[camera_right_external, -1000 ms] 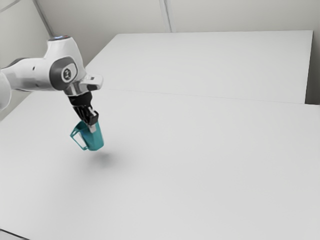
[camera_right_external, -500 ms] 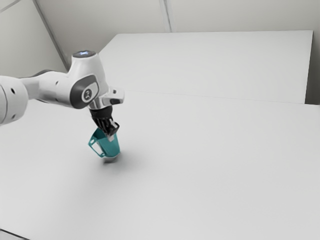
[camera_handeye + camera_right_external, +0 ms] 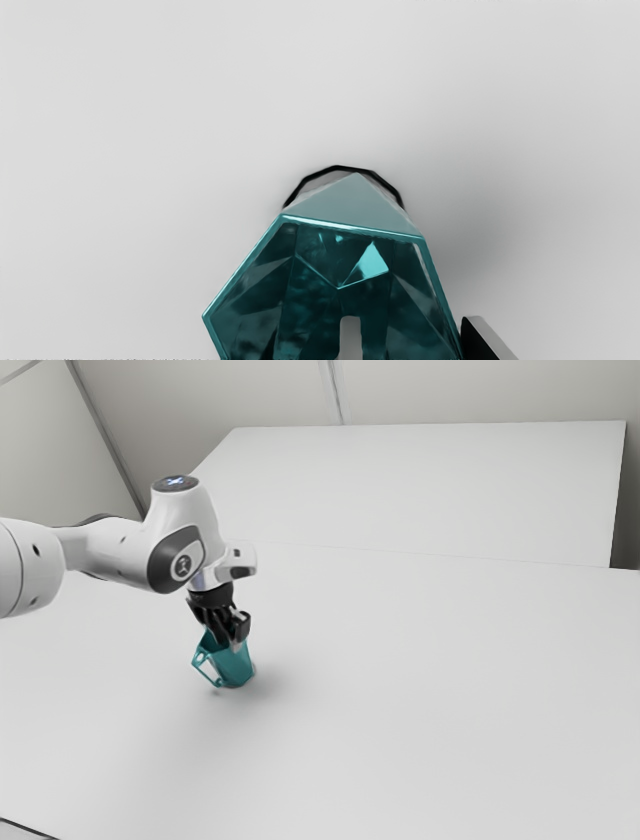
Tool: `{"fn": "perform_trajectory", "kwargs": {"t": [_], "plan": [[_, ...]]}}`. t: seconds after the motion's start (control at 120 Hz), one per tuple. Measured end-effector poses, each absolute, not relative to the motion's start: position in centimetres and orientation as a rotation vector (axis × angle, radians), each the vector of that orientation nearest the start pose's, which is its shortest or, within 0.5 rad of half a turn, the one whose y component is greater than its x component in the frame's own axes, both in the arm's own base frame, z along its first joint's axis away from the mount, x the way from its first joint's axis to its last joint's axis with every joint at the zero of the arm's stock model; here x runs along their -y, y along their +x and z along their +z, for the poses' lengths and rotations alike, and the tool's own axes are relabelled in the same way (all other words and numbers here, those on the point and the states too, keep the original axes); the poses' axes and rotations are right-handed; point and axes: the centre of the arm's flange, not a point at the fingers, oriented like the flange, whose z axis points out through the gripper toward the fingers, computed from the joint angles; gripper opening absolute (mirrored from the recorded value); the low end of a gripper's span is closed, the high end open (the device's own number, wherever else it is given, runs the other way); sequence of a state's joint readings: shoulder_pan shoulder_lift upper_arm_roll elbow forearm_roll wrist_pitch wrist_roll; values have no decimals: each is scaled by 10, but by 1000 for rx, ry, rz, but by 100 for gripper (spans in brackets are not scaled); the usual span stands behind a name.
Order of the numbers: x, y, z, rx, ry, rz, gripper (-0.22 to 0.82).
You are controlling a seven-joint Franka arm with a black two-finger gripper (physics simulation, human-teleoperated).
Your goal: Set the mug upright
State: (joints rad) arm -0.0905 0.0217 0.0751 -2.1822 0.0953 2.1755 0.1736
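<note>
The gripper [image 3: 236, 643] points down at the mouth of the teal mug [image 3: 234, 669] in the exterior view's left half. It is shut on the mug's wall. The mug leans, its mouth toward the arm and its base low by the tabletop; whether the base touches is hard to tell. Its handle points to the exterior view's left. In the wrist view, the gripper [image 3: 412, 334] has one fingertip inside the faceted mug [image 3: 357, 207] and the other outside against the wall. A dark-edged base shows beyond the rim.
The white table [image 3: 420, 690] extends around the mug and toward the exterior view's right. Another pale surface [image 3: 430, 490] lies behind it, with a wall [image 3: 270, 390] farther back. A dark cable-like line [image 3: 28, 828] crosses the near left corner.
The gripper has carried the mug toward the exterior view's right and lower, closer to the tabletop and its shadow. The mug still leans.
</note>
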Motion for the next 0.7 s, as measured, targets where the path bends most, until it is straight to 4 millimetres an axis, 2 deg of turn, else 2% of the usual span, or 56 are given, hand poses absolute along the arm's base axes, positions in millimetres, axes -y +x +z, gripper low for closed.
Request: {"fn": "perform_trajectory", "kwargs": {"t": [0.067,0.142,0.333,0.483,0.7], "plan": [[-2,534,381,-339,-3048,38,26],[-9,538,395,-300,-3054,-5,36],[-26,548,431,-207,-3067,-101,50],[-35,562,485,-147,-3077,-141,54],[-36,568,555,-109,-3095,-135,57]]}}
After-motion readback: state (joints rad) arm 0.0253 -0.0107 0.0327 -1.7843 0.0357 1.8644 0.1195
